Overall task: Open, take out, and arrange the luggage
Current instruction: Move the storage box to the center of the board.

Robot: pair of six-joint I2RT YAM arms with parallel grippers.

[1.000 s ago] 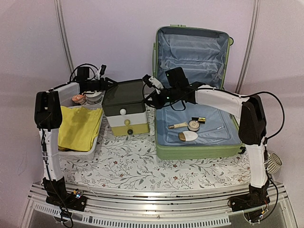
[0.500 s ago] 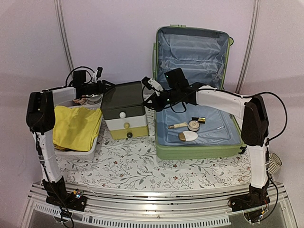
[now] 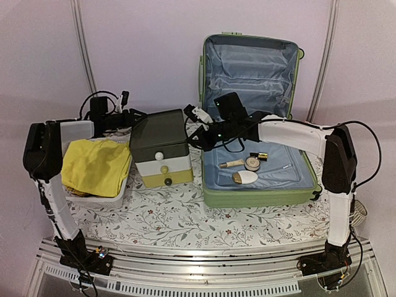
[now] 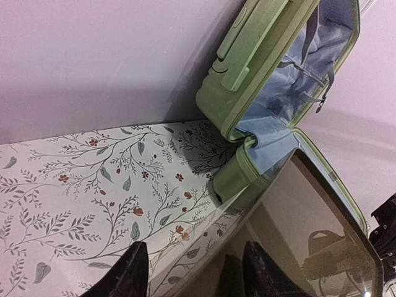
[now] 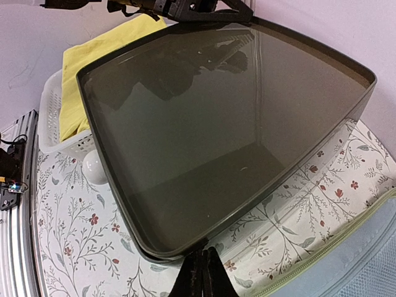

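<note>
The light-green luggage [image 3: 257, 197] lies open on the right of the table, its lid leaning on the back wall, and it also shows in both wrist views [image 4: 232, 68] [image 5: 365, 253]. Small toiletries [image 3: 247, 167] lie on its pale blue lining. My left gripper [image 3: 132, 115] [image 4: 195, 246] is open, its fingers straddling the back left edge of the drawer box's dark lid [image 4: 297, 235]. On the lid's [image 5: 223, 124] right corner, next to the luggage, rests my right gripper [image 3: 193, 133] [image 5: 203, 257], shut and empty.
The white-and-yellow drawer box [image 3: 162, 167] stands between the luggage and a white mesh basket [image 3: 93, 199] holding a yellow cloth [image 3: 96, 164] [image 5: 105, 49]. A small round fan [image 3: 357, 213] sits at the table's right edge. A floral cloth [image 3: 179, 216] covers the table.
The left arm has swung left and slightly toward the front. The drawer box has shifted slightly toward the front of the table. The right gripper has stayed shut at the lid's corner.
</note>
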